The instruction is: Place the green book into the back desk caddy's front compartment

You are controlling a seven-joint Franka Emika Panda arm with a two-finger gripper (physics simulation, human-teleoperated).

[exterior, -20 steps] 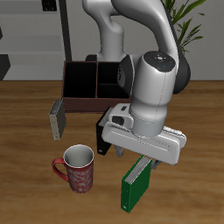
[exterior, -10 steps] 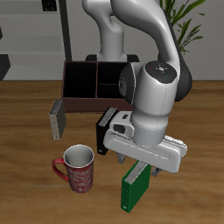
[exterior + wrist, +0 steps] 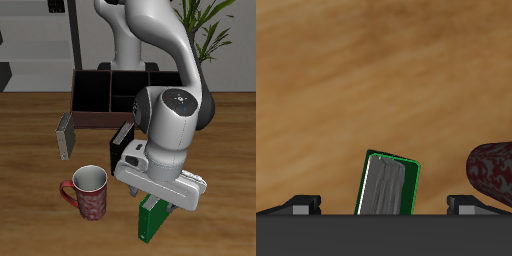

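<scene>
The green book stands on its edge near the table's front edge; in the wrist view its white page edges face the camera. My gripper is right above it, open and empty. In the wrist view the gripper has its fingertips wide apart on either side of the book, not touching it. The dark reddish-brown desk caddy sits at the back of the table. My arm partly hides its middle column, but the front compartment can still be made out.
A red patterned mug stands close beside the green book and also shows in the wrist view. A black book stands behind my hand. A grey book stands in front of the caddy.
My arm has come down and toward the table's front edge, bringing the open gripper closer over the green book. The book, mug and caddy have not moved.
</scene>
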